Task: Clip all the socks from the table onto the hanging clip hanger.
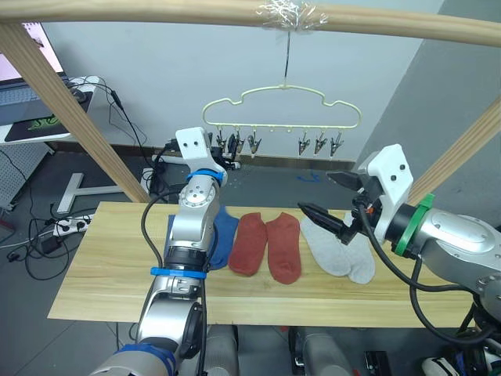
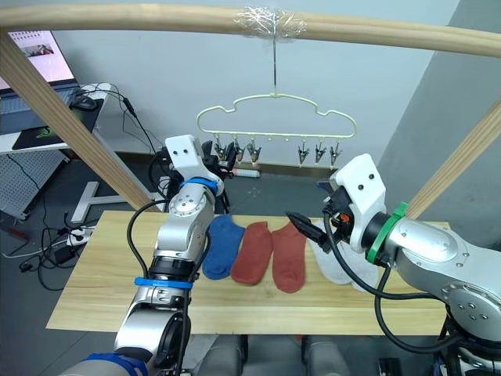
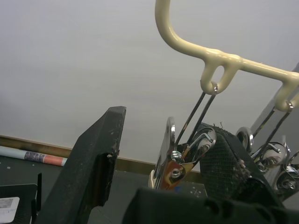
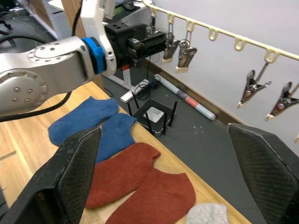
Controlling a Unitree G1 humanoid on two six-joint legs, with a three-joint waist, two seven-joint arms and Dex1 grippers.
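socks: soft matt cloth | table: grained wood | clip hanger: glossy coated wire, shiny metal clips

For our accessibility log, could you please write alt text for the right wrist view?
The right claw, open, hovers over the table where two blue socks and two rust-red socks lie side by side. Beyond them, the left claw reaches up to the first metal clips on the pale yellow clip hanger.
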